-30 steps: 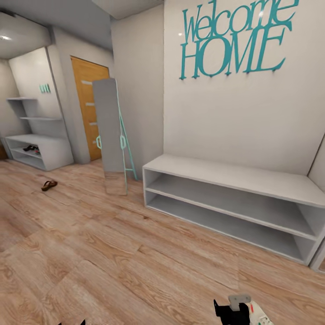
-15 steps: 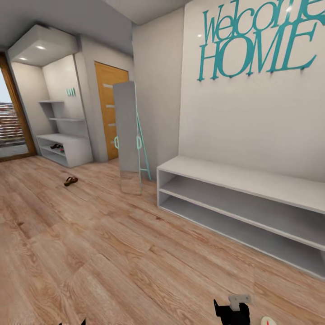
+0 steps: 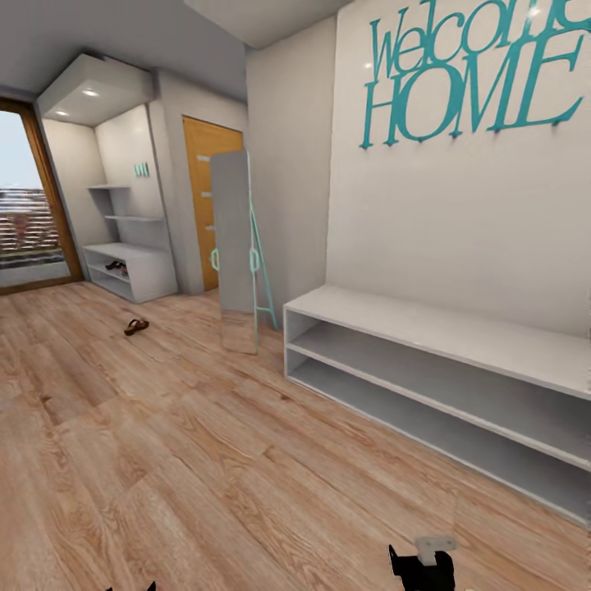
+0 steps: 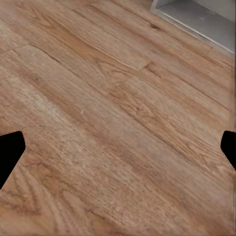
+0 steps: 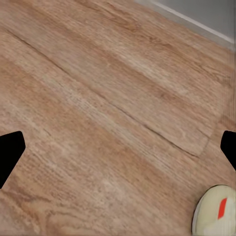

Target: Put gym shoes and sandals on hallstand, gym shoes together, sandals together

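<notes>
Lone sandal (image 3: 136, 327) way off far-left on corridor floor (image 3: 205, 460), near the hallstand (image 3: 131, 271). Gym shoe (image 5: 215, 210) heel caught by right wrist cam. Left gripper (image 4: 118, 147) and right gripper (image 5: 118, 147) both spread wide, holding nothing.

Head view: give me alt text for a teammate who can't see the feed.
A corridor with a wood-plank floor, where one dark sandal lies short of the far grey hallstand with stepped wall shelves. Nearer, a long white two-shelf bench stands under a teal "Welcome HOME" sign, beside a leaning mirror.

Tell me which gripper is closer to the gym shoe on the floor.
Right. The right gripper has the gym shoe just beside its open fingers; the left gripper faces bare corridor floor.
</notes>
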Available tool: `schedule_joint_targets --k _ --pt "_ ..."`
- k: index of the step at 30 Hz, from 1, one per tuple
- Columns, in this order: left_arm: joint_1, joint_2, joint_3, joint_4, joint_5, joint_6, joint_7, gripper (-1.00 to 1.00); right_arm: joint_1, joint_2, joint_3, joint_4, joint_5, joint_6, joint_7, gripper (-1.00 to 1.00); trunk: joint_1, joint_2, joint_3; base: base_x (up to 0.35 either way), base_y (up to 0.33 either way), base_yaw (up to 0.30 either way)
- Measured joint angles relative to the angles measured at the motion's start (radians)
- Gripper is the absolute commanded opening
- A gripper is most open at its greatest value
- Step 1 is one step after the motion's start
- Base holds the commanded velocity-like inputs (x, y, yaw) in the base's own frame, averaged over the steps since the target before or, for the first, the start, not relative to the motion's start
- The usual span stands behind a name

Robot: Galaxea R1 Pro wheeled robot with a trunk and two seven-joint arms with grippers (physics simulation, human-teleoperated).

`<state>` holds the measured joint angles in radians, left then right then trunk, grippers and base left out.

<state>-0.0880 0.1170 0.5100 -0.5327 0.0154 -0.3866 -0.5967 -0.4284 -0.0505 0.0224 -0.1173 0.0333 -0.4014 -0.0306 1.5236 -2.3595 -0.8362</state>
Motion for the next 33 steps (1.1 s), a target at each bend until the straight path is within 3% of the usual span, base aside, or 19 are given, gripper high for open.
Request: schedule_joint_targets --k 12,24,33 --pt "0.0 0.0 0.0 0.0 0.0 0.0 0.0 1.0 0.0 0.0 0.0 0.0 0.0 0.0 0.0 1.0 0.0 0.0 0.0 -0.148 -0.234 0.003" --pt "0.0 0.0 0.001 -0.001 0.0 0.001 -0.001 1.0 0.0 0.0 0.0 0.0 0.0 0.001 0.0 1.0 0.001 0.0 0.0 -0.312 -0.023 0.0" --pt "0.0 0.0 0.002 -0.001 0.0 0.001 -0.001 1.0 0.0 0.0 0.0 0.0 0.0 0.001 0.0 1.0 0.0 0.0 0.0 -0.089 -0.001 0.0"
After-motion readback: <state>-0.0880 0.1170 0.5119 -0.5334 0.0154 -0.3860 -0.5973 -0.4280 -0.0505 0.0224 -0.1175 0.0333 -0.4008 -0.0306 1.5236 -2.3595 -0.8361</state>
